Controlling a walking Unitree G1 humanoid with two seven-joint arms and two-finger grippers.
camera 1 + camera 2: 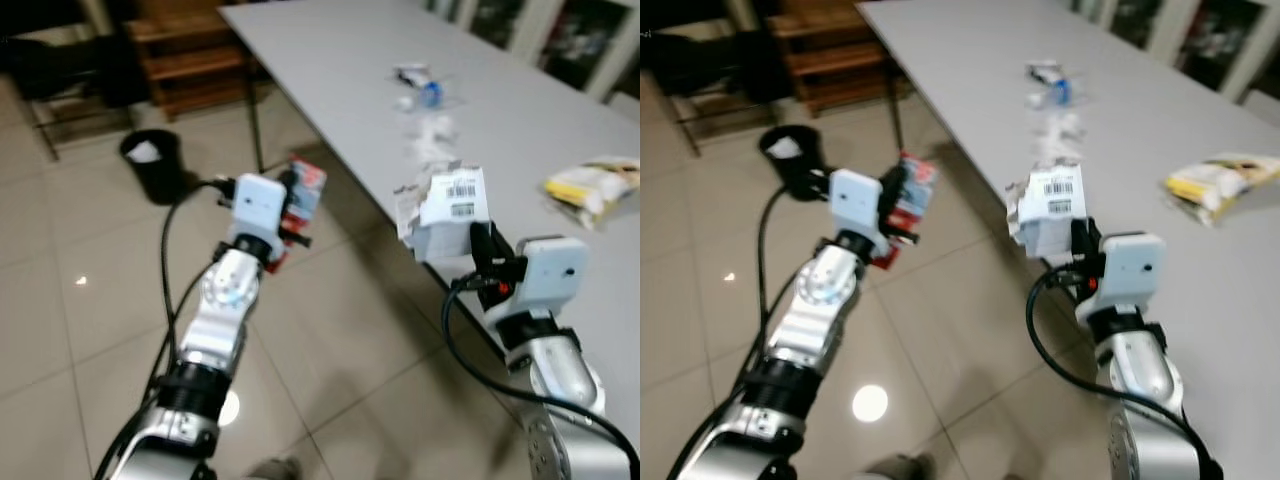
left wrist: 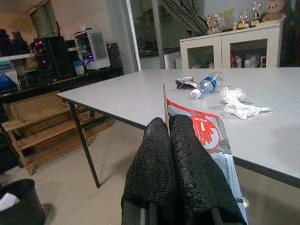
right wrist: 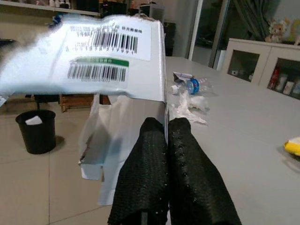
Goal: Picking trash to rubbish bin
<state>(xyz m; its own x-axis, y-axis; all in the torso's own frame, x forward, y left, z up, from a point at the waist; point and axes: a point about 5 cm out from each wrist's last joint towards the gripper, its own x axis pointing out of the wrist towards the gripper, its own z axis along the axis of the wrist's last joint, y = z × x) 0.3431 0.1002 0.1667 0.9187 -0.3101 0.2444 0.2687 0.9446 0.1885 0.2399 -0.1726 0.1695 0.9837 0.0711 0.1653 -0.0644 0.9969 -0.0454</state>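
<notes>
Gripping trash in both hands, the robot stands beside a grey table (image 1: 330, 70). The left gripper (image 2: 168, 140) is pinched tight on a flat red-and-white packet (image 1: 304, 195), held over the tiled floor (image 1: 70, 300). The right gripper (image 3: 166, 136) is clamped on a white carton (image 1: 445, 212) with barcodes, at the table edge. A black bin (image 1: 153, 163) sits on the floor at ten o'clock. On the table at one o'clock lie a plastic bottle (image 1: 428, 92) and crumpled tissue (image 1: 432, 135); a yellow bag (image 1: 595, 185) lies at three o'clock.
</notes>
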